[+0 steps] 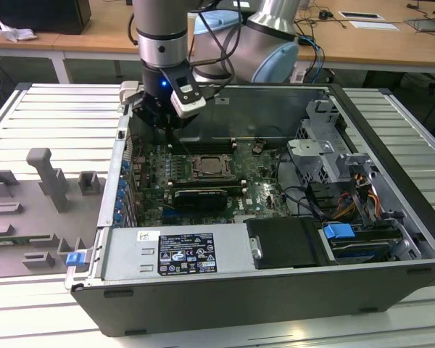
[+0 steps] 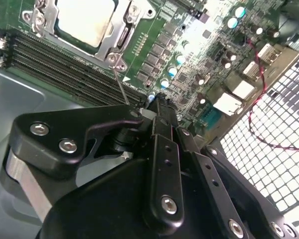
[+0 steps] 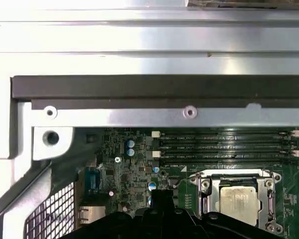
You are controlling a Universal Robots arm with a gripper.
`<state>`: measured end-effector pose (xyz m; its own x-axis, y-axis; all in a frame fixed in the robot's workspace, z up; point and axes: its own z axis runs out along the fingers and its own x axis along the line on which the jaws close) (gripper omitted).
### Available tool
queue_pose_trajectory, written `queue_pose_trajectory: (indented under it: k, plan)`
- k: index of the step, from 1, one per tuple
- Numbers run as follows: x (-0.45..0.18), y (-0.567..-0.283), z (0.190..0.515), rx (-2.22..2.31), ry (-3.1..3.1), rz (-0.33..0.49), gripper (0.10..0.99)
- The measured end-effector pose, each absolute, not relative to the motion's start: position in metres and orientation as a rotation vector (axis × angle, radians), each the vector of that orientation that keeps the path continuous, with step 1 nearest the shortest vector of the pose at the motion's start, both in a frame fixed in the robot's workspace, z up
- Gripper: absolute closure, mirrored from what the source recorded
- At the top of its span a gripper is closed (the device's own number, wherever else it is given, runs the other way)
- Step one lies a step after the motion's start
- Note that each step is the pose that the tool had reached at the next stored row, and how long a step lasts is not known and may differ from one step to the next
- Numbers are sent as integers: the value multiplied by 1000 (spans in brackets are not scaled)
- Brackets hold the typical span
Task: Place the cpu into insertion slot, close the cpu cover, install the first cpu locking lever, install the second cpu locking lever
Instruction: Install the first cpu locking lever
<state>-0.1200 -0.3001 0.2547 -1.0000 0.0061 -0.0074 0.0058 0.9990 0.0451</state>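
Where cpu cover (image 3: 206,196) frames it, cpu (image 3: 237,198) shows silvery-beige, apparently flat.

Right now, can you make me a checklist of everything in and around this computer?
Surface: grey ribbed table under the open computer case.
Job's things: cpu lies on the green board, with the cpu cover framing it.
Clutter: grey blocks on the table, at the exterior view's left.
Gripper: gripper hovers over the board beside the cpu.
Cables: wire bundle inside the case at the exterior view's right; red wire near the vent grille.
Surroundings: wooden desks behind.
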Motion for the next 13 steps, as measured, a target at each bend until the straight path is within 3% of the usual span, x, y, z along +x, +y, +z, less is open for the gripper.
queue_pose_trajectory:
  k: [13]
  plan:
    - [-95,-293,254,8,3133,71,980]
